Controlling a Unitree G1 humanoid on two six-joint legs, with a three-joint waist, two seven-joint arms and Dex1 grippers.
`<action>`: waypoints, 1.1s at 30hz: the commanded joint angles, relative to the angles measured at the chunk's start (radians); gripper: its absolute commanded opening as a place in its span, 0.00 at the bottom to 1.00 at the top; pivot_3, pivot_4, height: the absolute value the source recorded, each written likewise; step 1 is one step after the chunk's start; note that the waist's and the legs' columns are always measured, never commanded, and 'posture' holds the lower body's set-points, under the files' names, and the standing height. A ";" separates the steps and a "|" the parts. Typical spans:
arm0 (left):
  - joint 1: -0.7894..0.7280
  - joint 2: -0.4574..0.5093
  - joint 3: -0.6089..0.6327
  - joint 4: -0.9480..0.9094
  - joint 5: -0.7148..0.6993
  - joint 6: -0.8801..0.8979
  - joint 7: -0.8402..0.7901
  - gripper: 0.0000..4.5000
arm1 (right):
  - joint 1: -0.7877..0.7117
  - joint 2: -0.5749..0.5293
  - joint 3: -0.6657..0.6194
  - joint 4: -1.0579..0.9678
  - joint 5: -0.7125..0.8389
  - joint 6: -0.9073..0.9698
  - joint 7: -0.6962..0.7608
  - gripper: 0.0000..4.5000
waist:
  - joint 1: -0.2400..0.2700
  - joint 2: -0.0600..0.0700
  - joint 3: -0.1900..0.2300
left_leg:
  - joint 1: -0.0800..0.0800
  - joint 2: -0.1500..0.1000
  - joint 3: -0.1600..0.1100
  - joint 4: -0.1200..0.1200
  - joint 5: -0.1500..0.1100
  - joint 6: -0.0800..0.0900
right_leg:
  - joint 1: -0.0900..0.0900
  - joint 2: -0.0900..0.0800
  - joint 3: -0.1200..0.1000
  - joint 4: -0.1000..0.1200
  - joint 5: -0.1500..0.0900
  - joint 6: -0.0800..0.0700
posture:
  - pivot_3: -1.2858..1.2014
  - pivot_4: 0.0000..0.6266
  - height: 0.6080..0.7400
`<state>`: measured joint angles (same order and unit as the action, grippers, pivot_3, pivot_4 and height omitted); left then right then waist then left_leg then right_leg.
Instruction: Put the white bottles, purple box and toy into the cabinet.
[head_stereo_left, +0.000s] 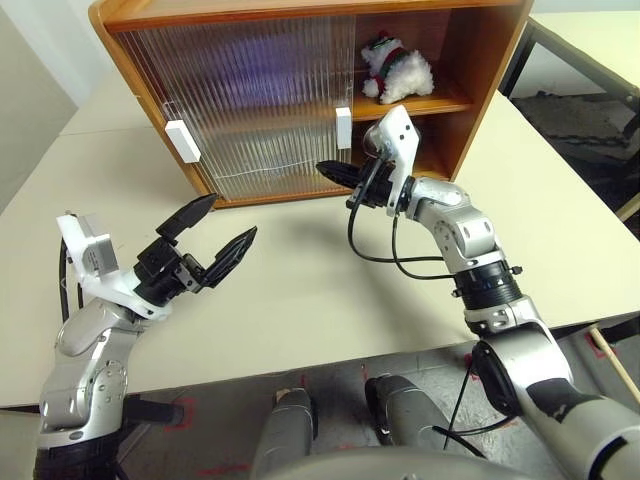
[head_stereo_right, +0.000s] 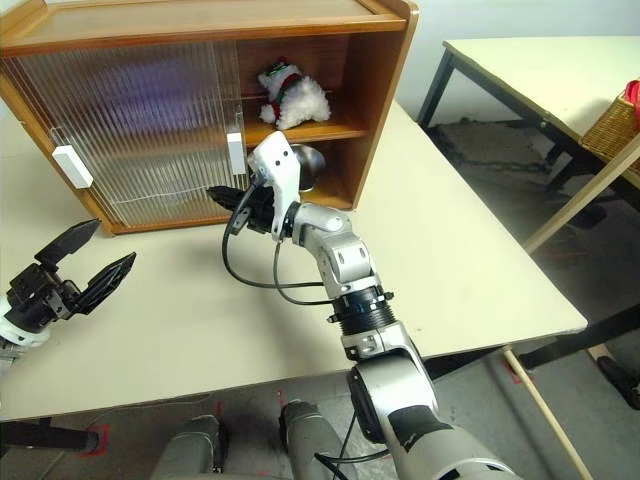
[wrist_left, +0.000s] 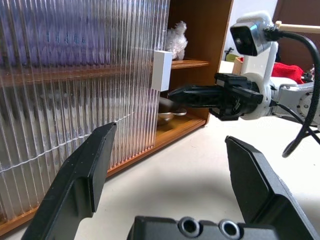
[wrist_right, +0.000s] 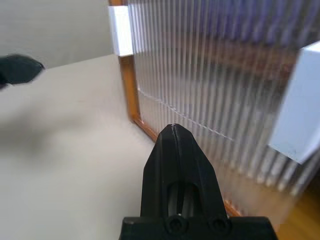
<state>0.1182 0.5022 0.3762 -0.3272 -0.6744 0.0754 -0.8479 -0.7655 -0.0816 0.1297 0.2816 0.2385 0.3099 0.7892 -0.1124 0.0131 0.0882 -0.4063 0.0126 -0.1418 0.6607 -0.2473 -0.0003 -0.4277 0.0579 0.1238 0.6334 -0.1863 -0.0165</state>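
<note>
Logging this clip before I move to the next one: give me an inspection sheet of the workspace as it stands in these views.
Surface: pale table, bare in front of the cabinet.
Job's things: wooden cabinet with both ribbed sliding doors drawn left and its right bay open; plush toy on the upper shelf; a purple blur shows behind the doors; white bottles not made out.
Clutter: steel bowl on the cabinet's lower level.
Grippers: left gripper open, empty, over the table; right gripper shut, empty, by the white door handle.
Cables: black cable looping under the right wrist.
Surroundings: second table, wicker basket.
</note>
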 joint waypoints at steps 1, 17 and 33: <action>0.006 0.000 -0.002 0.008 0.000 -0.002 -0.002 1.00 | -0.117 0.034 -0.036 0.139 -0.007 -0.080 -0.051 0.00 | -0.004 0.000 0.000 | 0.000 0.000 0.000 0.000 0.000 0.000 | -0.001 0.000 0.001 0.000 0.000 0.000 | 0.46 0.16 1.00; -0.001 0.001 -0.006 0.014 0.002 -0.006 -0.008 1.00 | -0.237 0.039 -0.064 0.408 -0.048 -0.223 -0.106 0.00 | 0.007 0.000 0.000 | -0.004 0.001 -0.001 -0.002 -0.002 -0.003 | -0.005 0.000 -0.001 0.000 -0.002 -0.003 | 0.46 0.16 1.00; -0.030 0.006 -0.024 0.041 0.000 0.002 -0.032 1.00 | -0.153 -0.063 -0.119 0.305 -0.049 -0.195 -0.185 0.00 | 0.007 -0.001 0.000 | -0.004 0.001 -0.001 0.001 -0.001 -0.002 | -0.003 0.000 -0.001 0.000 0.001 -0.001 | 0.44 0.14 1.00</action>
<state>0.0907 0.5018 0.3643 -0.3009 -0.6749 0.0734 -0.8702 -0.9303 -0.1291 0.0451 0.6039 0.1884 0.1037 0.6322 -0.1059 0.0126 0.0879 -0.4105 0.0131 -0.1429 0.6620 -0.2482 -0.0017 -0.4312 0.0575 0.1229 0.6334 -0.1849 -0.0174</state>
